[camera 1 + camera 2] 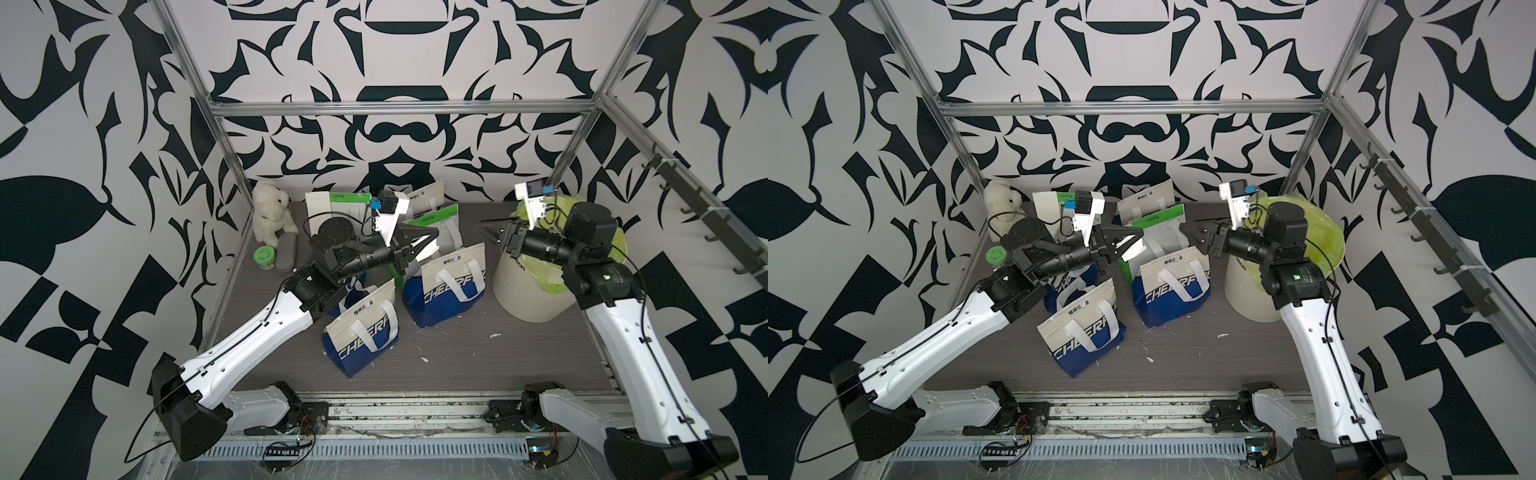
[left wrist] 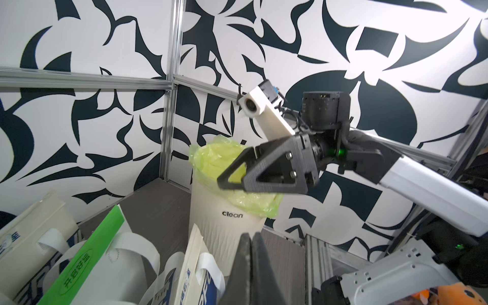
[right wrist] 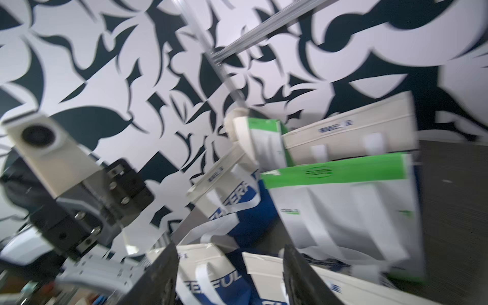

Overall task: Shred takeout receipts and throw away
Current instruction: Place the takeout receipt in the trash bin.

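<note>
Nearest the arm bases, on the dark grey wood-grain table (image 1: 457, 357), tiny white paper scraps (image 1: 494, 335) lie scattered beside two blue-and-cream handled fabric bags (image 1: 361, 336). Each bag is printed "CHEERFUL" in slanted white capitals under a short line of characters (too small to read). Above the bags, the left gripper (image 1: 433, 236) has its jaws pressed together. A small white slip (image 1: 1134, 249) shows at its tip in both top views; whether it is pinched there cannot be told. Facing it, apart, the right gripper (image 3: 229, 248) stands with its fingers spread and nothing between them.

Behind the right gripper stands a ribbed cream plastic bin (image 2: 224, 237) marked "clean" in black, lined with a yellow-green plastic bag (image 2: 211, 158). Farther back, green-and-white handled bags (image 1: 432, 222) carry Chinese characters inside an oval on the green band. One plain cream-white paper receipt (image 1: 318, 203) stands upright against the face of the rear left one. In the far left corner sit a white plush animal (image 1: 270, 212), a round green-lidded tub (image 1: 264, 257) and a grey oblong case (image 1: 286, 251).
</note>
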